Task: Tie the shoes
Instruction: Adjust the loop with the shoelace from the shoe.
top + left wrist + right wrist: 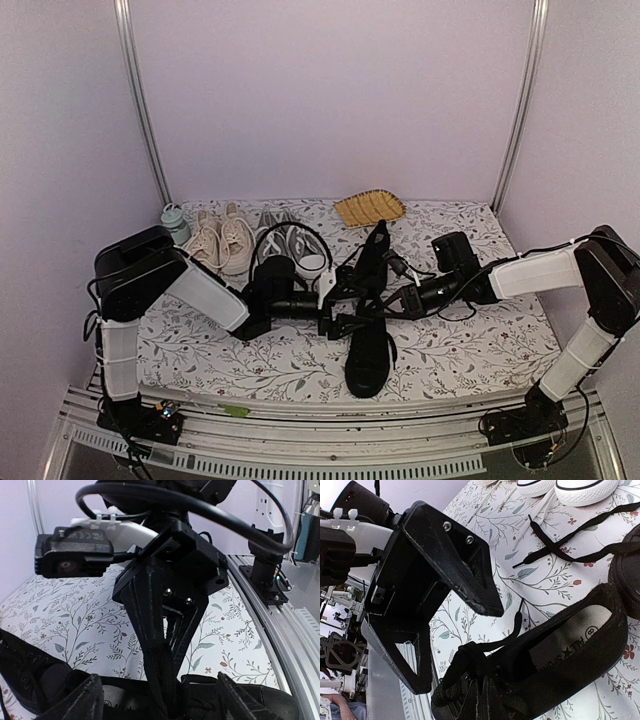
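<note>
Two black shoes lie mid-table: the near shoe (368,360) points toward the front edge, and the far shoe (372,255) lies behind it. Both grippers meet over the near shoe's lacing. My right gripper (382,306) is shut on a loop of black lace (161,665), which rises from the shoe (570,655) into its closed fingers (150,610). My left gripper (332,304) stands open, its two fingers (85,697) spread wide on either side of that lace and not touching it. In the right wrist view the open left gripper (456,647) hangs just above the knotted laces (470,655).
A beige pair (222,240) and a grey pair with white toe caps (290,245) stand at the back left, next to a teal bottle (175,222). A woven yellow mat (369,208) lies at the back. The far shoe's loose lace (570,535) trails across the floral cloth (470,350).
</note>
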Controlling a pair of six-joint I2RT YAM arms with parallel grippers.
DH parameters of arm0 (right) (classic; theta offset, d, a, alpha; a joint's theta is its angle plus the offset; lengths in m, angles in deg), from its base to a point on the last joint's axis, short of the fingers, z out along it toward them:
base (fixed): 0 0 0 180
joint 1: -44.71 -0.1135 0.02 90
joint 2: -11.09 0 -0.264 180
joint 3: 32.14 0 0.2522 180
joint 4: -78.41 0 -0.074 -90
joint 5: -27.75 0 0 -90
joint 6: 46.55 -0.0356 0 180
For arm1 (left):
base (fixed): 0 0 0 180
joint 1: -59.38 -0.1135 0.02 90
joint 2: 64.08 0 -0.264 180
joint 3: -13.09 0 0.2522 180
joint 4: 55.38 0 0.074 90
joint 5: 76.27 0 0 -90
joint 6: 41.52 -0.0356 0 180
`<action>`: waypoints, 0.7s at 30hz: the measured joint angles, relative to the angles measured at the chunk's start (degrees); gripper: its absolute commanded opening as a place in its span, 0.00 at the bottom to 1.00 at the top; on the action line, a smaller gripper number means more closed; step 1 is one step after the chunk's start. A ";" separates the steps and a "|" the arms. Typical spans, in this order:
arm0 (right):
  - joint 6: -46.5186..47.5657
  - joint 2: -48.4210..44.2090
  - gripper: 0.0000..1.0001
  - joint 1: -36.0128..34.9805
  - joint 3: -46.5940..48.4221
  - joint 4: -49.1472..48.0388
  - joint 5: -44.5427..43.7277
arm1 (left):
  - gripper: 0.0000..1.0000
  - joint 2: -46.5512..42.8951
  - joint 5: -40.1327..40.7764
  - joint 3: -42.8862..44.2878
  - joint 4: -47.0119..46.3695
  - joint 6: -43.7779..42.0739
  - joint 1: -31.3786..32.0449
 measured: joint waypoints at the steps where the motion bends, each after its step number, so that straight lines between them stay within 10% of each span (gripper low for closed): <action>1: 0.13 0.00 0.00 0.00 0.09 0.02 0.00 | 0.90 -0.04 -0.44 0.35 0.46 -0.33 0.00; 6: 0.37 0.00 0.00 0.00 0.13 0.04 -0.04 | 0.91 -1.18 -1.25 0.55 1.73 -0.74 0.00; 12: 0.74 0.00 0.00 0.00 0.35 0.09 -0.07 | 0.62 -1.75 1.81 2.99 5.68 -1.84 0.42; 21: 0.98 0.02 0.00 0.00 0.39 0.39 -0.09 | 0.53 -1.81 3.98 5.11 11.43 -3.89 0.63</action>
